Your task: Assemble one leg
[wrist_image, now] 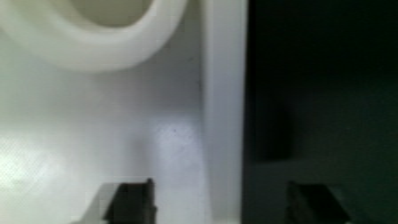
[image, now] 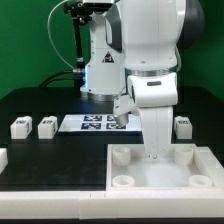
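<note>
Three legs stand on the black table in the exterior view: two at the left (image: 19, 127) (image: 46, 125) and one at the right (image: 182, 125), each a small white block with a tag. My gripper (image: 152, 151) is lowered onto the far rim of the white tabletop (image: 196, 160). In the wrist view my gripper (wrist_image: 222, 203) is open, its dark fingertips (wrist_image: 128, 201) straddling the tabletop's edge (wrist_image: 217, 110) without holding anything. A round corner socket (wrist_image: 107, 25) lies close by. No leg shows in the wrist view.
The marker board (image: 92, 122) lies behind the tabletop, near the robot's base. A white part (image: 3, 157) is cut off at the exterior view's left edge. The arm's body hides the table behind it.
</note>
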Motion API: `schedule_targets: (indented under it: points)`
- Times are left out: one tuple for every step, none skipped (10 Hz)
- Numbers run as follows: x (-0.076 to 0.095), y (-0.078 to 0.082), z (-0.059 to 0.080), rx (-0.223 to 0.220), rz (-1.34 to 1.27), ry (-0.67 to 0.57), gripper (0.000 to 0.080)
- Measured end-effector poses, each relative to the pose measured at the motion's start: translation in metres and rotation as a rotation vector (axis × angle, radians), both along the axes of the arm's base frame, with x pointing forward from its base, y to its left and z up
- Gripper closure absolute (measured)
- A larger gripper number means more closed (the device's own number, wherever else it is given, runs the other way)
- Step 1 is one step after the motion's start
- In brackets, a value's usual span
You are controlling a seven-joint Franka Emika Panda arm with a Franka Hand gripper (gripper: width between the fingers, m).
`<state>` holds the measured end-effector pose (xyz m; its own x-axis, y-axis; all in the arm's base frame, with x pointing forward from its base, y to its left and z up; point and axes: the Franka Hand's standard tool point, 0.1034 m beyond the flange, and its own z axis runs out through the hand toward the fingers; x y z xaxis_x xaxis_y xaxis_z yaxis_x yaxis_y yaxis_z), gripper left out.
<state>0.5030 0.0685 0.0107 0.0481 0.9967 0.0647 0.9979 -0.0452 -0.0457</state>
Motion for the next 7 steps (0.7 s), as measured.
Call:
schedule_targets:
  points:
    - [0.0,-0.0003,-0.0001,0.0,-0.001,0.0,0.0216]
    - [-0.0001,-0.0004,-0.0002,0.0,-0.001,0.0,0.0216]
    - [-0.0001,-0.0006,-0.0003,0.0,-0.001,0.001,0.017]
    - [-0.0001,-0.0008,-0.0003,0.0,-0.002,0.001,0.0154]
    - [-0.0001,-0.0009,-0.0004,0.0,-0.002,0.001,0.0154]
    - [-0.0001,-0.001,-0.0004,0.0,-0.002,0.001,0.015]
    - [-0.0001,-0.0012,-0.0004,0.0,-0.002,0.001,0.015]
